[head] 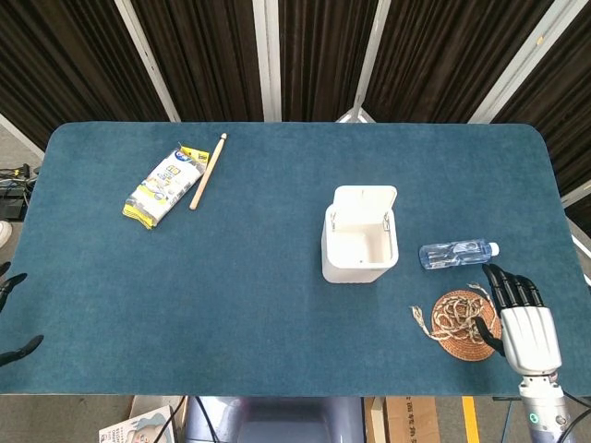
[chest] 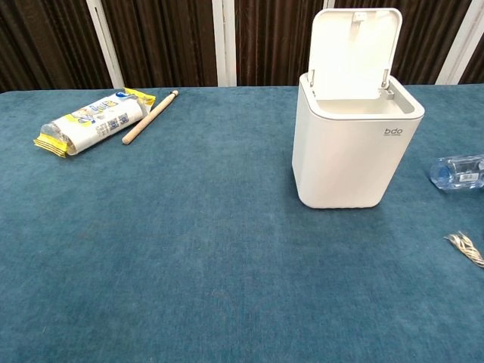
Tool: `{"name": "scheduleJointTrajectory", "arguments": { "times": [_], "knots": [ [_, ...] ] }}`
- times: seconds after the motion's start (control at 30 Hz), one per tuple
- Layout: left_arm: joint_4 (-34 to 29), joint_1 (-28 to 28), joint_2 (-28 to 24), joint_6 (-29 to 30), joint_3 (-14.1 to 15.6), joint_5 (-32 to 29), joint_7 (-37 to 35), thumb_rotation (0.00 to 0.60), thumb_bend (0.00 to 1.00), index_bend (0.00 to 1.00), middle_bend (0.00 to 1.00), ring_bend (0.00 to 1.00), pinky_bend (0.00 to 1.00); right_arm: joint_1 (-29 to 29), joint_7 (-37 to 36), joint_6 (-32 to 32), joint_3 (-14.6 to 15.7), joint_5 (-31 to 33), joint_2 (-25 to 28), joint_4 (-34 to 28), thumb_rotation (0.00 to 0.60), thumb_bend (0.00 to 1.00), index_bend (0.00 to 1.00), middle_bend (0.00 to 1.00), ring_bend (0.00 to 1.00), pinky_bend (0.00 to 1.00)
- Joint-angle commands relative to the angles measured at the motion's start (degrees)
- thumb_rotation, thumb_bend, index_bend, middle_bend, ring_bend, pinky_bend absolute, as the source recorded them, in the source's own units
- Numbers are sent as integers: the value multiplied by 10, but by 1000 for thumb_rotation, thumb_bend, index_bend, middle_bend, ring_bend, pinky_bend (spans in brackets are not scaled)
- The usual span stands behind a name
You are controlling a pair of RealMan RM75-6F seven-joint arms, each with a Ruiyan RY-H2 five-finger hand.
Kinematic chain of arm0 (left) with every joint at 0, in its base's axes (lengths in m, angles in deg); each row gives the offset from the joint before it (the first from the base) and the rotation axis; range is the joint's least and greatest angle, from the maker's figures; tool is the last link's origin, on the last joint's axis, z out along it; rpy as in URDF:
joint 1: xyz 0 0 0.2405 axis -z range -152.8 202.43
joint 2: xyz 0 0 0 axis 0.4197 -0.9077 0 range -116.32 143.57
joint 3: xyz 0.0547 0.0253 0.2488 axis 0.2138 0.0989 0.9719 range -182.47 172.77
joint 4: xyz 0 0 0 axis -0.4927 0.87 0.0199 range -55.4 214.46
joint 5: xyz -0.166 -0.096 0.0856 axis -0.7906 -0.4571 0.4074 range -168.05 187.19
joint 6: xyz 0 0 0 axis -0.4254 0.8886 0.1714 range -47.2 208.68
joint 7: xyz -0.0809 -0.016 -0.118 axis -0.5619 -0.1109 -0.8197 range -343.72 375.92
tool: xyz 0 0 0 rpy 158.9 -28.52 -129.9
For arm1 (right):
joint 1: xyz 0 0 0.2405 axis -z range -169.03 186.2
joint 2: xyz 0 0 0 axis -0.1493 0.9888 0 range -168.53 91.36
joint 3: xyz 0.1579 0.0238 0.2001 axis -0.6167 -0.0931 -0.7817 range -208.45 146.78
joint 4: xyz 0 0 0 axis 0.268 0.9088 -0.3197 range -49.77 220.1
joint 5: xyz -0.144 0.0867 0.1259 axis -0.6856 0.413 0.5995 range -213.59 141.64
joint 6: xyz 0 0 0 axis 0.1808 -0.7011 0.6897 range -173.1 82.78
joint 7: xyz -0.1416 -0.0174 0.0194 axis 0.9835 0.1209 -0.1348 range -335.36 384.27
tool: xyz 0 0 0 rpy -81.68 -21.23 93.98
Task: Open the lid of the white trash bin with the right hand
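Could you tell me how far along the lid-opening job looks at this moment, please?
It looks done: the lid of the white trash bin stands upright, and the bin's inside shows from the head view. Nothing is in hand: the right hand is open, holding nothing, well clear of the bin beside the woven coaster. What is left appears to be nothing beyond parking the arm.
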Motion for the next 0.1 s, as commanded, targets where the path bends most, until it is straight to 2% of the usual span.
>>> {"name": "scheduleJointTrajectory", "arguments": {
  "times": [0.03,0.1],
  "knots": [
    [1,2,-1,-2,2,3,-1,600,164,167,38,0,0,1,1,2,-2,-1,1,-2,600,292,65,154,187,188],
    [1,3,-1,-5,3,4,1,600,164,167,38,0,0,1,4,2,-4,-2,1,-3,600,293,65,154,187,188]
  ]
}}
